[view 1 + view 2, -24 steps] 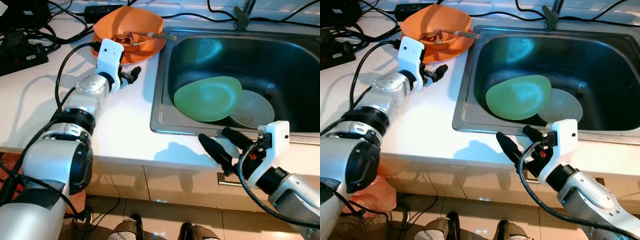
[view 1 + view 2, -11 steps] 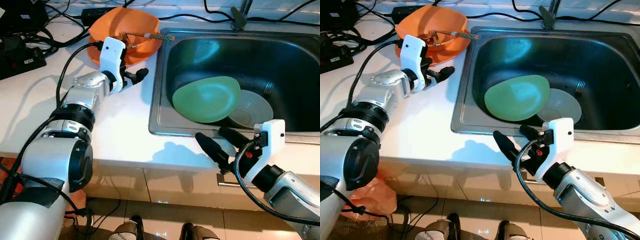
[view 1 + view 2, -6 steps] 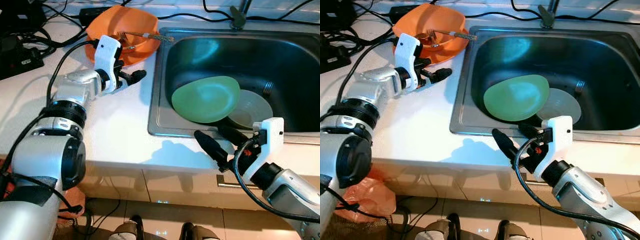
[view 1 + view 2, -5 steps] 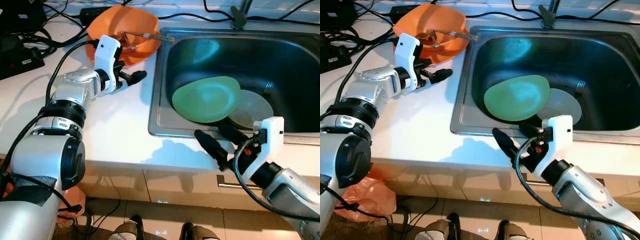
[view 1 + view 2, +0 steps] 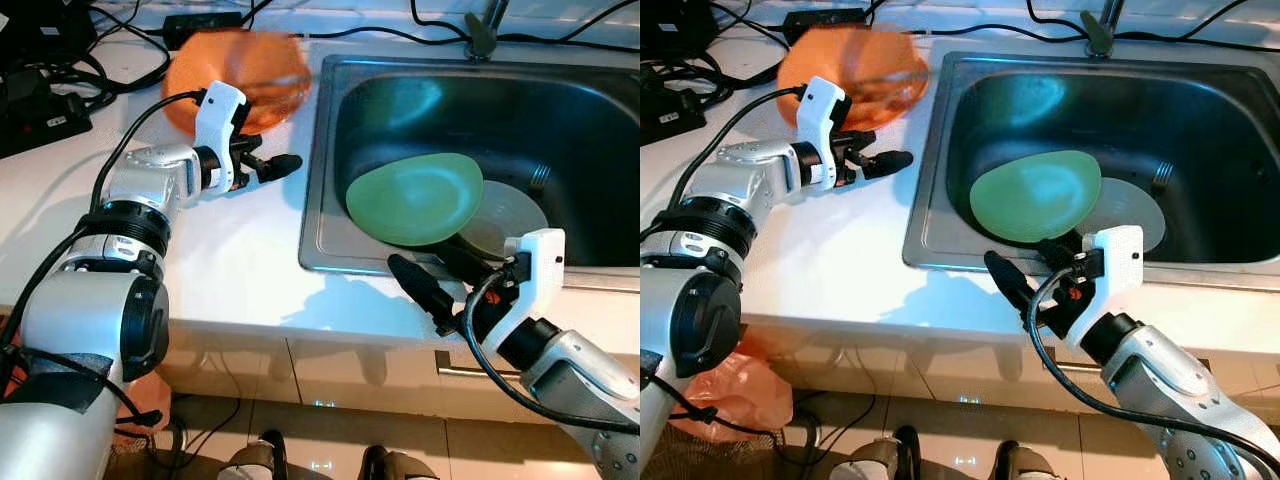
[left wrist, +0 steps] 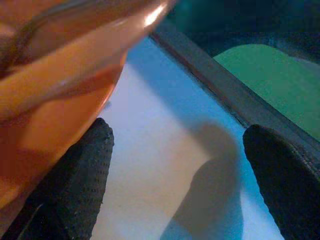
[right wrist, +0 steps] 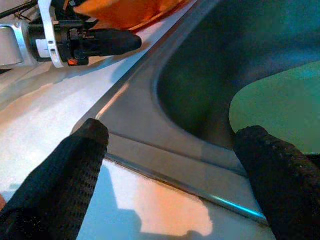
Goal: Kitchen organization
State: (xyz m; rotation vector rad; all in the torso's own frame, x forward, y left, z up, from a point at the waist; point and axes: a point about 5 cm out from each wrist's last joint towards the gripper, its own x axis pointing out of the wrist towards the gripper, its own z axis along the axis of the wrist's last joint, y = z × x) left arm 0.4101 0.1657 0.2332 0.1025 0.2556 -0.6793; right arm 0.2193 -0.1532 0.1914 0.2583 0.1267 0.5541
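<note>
orange bowl point(image 5: 237, 76) blurred; its contents unreadable.

white counter point(image 5: 240, 270), glossy tiled floor point(image 5: 320, 430)

Orange bowl point(image 5: 238, 78) at the far edge of the white counter point(image 5: 230, 260), blurred. Steel-grey sink point(image 5: 325, 215) with a dark basin. Within it, a light green plate point(image 5: 415, 198) and a pale grey-white plate point(image 5: 510, 220). Left gripper point(image 5: 272, 167): black fingers with a fine dotted texture, white wrist housing, silver arm. Right gripper point(image 5: 432, 282): same black fingers, white housing. Black cables point(image 5: 60, 75) at the counter's far left corner.
</note>
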